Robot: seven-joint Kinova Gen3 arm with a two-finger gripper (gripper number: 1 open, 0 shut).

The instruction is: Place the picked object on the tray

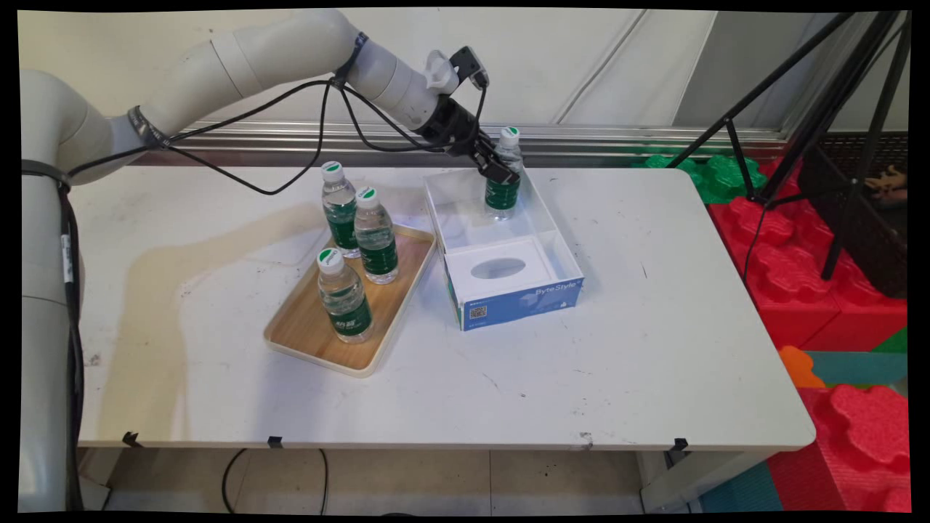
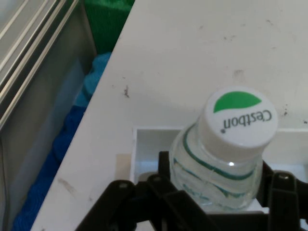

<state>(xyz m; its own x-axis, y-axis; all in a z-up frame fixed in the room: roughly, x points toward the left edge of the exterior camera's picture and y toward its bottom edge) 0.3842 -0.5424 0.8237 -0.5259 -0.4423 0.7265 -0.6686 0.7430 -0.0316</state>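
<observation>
main view: the gripper (image 1: 500,165) is clamped on a water bottle (image 1: 503,190) standing in the far end of a clear box (image 1: 560,236).

hand view shows the same bottle (image 2: 226,163) between the black fingers (image 2: 166,180), one on each side of its shoulder just under the white cap with a green mark, so the fingers are closed against the bottle; its base sits inside the box, upright, near the far wall. at the near end of the same box lies a blue and white tissue box (image 1: 508,287) with an oval opening on top. left of the clear box, just beside it, a wooden tray (image 1: 309,330) holds three more upright bottles: two (image 1: 340,208) (image 1: 375,234) close together at the far end, one (image 1: 343,294) nearer. all rest on the white table (image 1: 654,349). to the right stand a black tripod (image 1: 821,116) and red foam blocks (image 1: 821,283).
</observation>
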